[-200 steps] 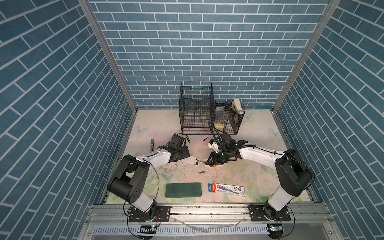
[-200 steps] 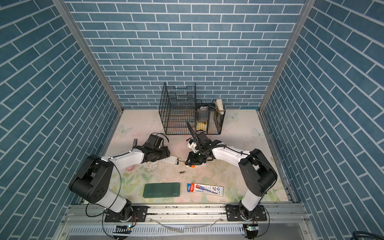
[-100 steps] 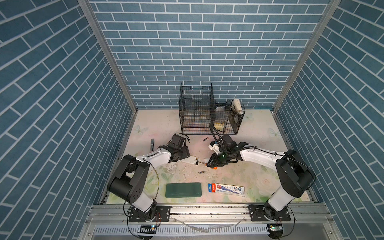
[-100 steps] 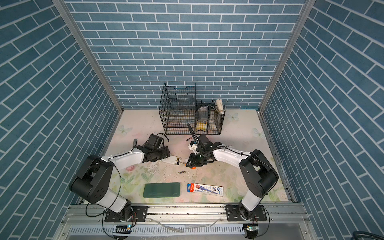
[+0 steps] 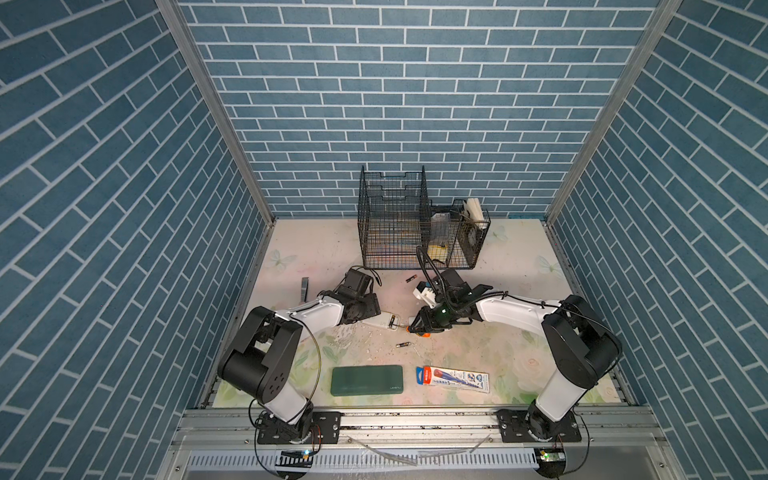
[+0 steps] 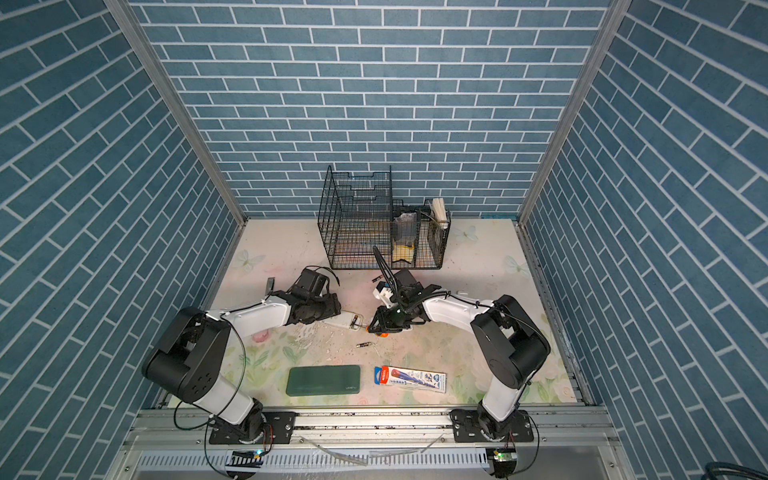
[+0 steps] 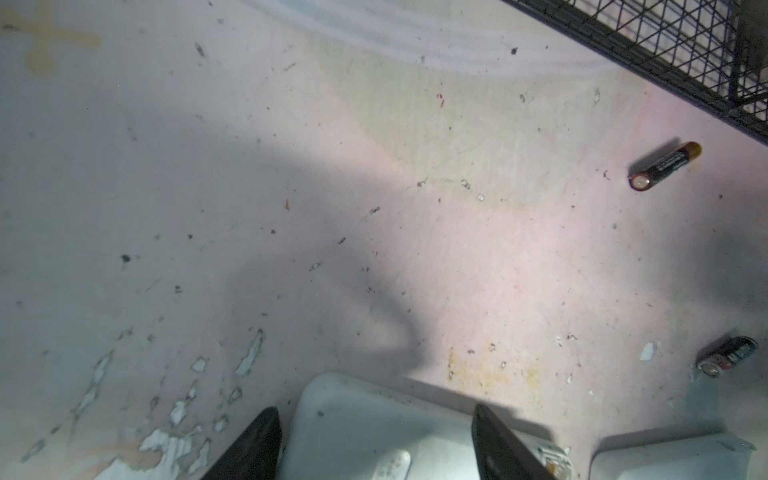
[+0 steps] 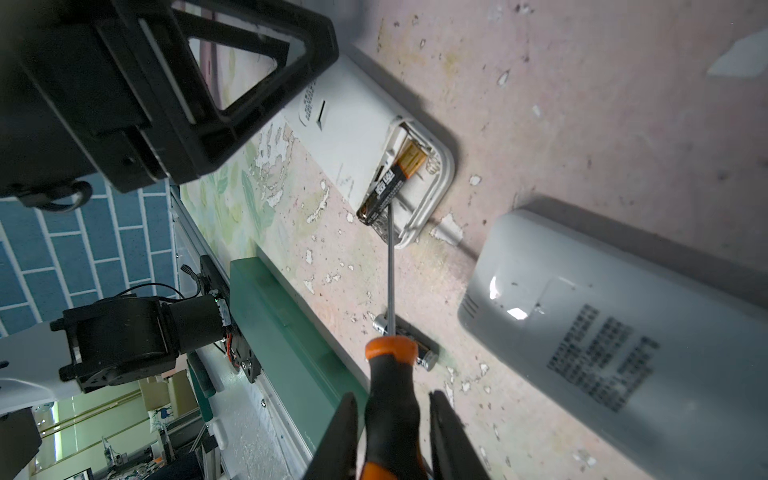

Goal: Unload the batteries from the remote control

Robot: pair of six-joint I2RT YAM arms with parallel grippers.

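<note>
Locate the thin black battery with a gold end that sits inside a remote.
The battery lies tilted in the white plastic remote's open compartment, at table centre in both top views, the orange-handled screwdriver's tip at its end.

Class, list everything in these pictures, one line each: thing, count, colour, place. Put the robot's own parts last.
White plastic remote control with open battery bay: 1, white, centre.
Pale grey plastic remote: 1, grey, beside the first.
Small black cylinder batteries with coppery ends: 3, black; one tilted in the bay, two loose nearby.
Orange-and-black-handled screwdriver: 1, tip at the bay battery.
Dark green flat case: 1, green, front.
Red, white and blue packet: 1, right of the case.
Black wire basket: 1, black, back.
Dark grey strip: 1, grey, near left wall.
Floral-print table: 1, pale, under everything.
Left gripper: 1, black, shut on the white remote.
Right gripper: 1, black, shut on the screwdriver.
</note>
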